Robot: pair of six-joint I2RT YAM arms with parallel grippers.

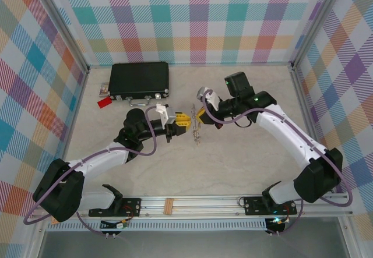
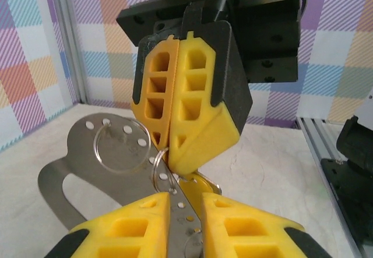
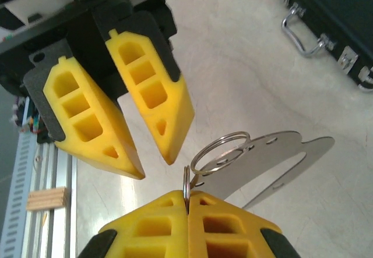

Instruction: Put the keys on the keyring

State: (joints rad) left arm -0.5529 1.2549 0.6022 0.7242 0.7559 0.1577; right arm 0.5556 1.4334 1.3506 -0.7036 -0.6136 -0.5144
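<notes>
Beige marbled table [image 1: 233,165], plaid walls [image 1: 198,25]; thin silver keyring [image 3: 185,181], edge-on, mid-air over table centre, pinched by right gripper [image 3: 187,197], jaws closed on it, beside perforated metal plate [image 3: 274,153]; left gripper [image 3: 154,166] jaws slightly apart

We see the keyring [image 3: 186,181], a thin silver split loop, standing edge-on in the lower middle of the right wrist frame, pinched between the closed tips of the right pincer [image 3: 187,200]. Touching it on the right, a second loop [image 3: 220,152] lies tilted against a flat perforated steel tab [image 3: 280,153]. In the overhead frame's centre, the thin metal bits [image 1: 196,134] are too small for us to tell as keys
</notes>
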